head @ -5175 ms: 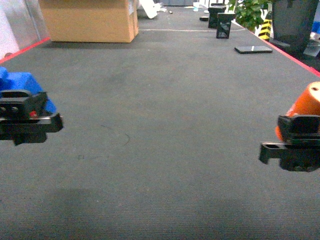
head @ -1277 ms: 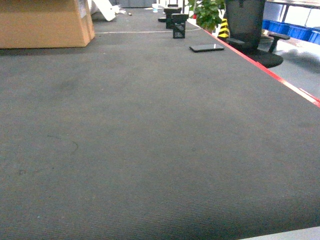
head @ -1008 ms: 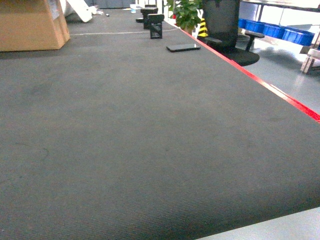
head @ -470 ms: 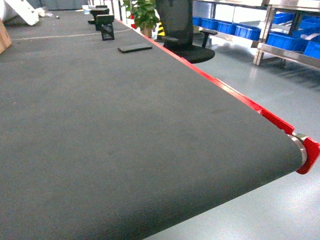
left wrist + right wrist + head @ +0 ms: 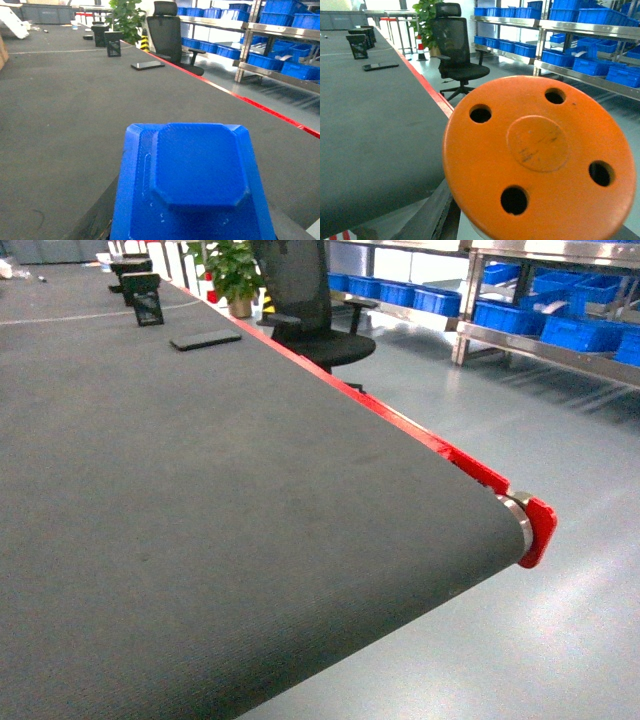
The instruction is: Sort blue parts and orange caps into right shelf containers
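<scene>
Head view swung right, blue part point(image 5: 192, 185) and orange cap point(image 5: 540, 160) hiding tools, grip unclear

Neither hand shows in the head view; each wrist view is filled low in frame by its held part.

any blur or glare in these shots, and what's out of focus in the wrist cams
Head view: reasonably sharp, soft light sheen on the grey floor, no hard shadows on the belt. Left wrist view: the blue part fills the foreground, slightly soft; background shelves clear. Right wrist view: the orange cap looms large, evenly lit; bright window glare behind the office chair.
</scene>
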